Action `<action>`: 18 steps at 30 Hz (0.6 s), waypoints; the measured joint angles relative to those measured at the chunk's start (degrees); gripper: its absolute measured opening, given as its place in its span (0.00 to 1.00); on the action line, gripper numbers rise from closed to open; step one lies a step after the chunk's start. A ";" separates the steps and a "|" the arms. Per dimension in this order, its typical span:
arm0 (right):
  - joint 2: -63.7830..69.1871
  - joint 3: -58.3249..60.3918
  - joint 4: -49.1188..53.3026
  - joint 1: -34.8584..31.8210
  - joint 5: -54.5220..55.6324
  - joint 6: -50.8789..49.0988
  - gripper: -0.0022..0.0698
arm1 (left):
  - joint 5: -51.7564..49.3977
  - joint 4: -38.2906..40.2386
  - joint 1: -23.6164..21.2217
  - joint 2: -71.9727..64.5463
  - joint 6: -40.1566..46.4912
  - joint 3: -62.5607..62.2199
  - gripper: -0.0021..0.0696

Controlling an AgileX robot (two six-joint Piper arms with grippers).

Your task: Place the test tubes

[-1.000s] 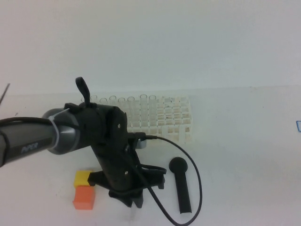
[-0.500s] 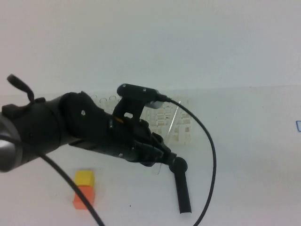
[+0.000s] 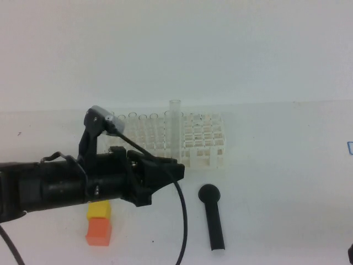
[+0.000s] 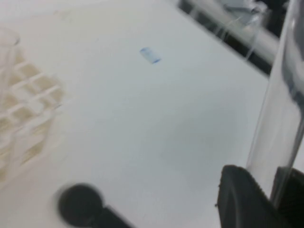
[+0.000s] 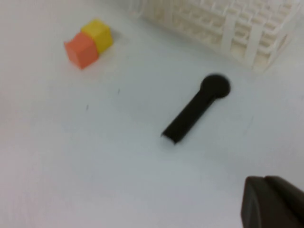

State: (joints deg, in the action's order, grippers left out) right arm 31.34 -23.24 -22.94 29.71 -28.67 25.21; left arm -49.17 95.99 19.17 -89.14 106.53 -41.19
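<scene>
A clear glass test tube point(image 3: 175, 130) stands upright in front of the white test tube rack point(image 3: 205, 139), its open top above the rack's rim. My left gripper point(image 3: 172, 168) is shut on the tube's lower part, at the end of the arm stretched across the table from the left. In the left wrist view the tube point(image 4: 279, 104) rises between the black fingers point(image 4: 240, 199). Several other tubes stand in the rack's back rows. My right gripper point(image 5: 275, 206) hovers over bare table near the front right, fingers together and holding nothing.
A black paddle-shaped object point(image 3: 213, 216) lies on the table in front of the rack. A yellow cube point(image 3: 98, 209) and an orange cube point(image 3: 99, 232) sit touching at the front left. A small blue mark point(image 3: 349, 147) is at the right edge.
The left arm has swung down flat and drawn back to the left. The tube it carries went from tilted near the black object to upright at the rack's front.
</scene>
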 joint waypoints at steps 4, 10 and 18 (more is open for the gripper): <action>0.13 1.77 -2.71 0.00 9.46 0.00 0.03 | -11.20 -2.14 -2.10 0.00 0.88 0.43 0.18; 6.10 1.86 -3.87 0.00 18.05 1.11 0.03 | -18.97 -3.41 -1.78 0.13 1.39 0.53 0.18; 16.32 1.30 -10.70 0.00 26.35 1.43 0.03 | -18.84 -2.61 -1.88 0.13 1.95 0.53 0.18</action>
State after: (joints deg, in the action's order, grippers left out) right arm 47.66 -21.94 -33.64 29.71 -2.32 26.64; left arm -68.01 93.37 17.29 -89.01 108.48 -40.66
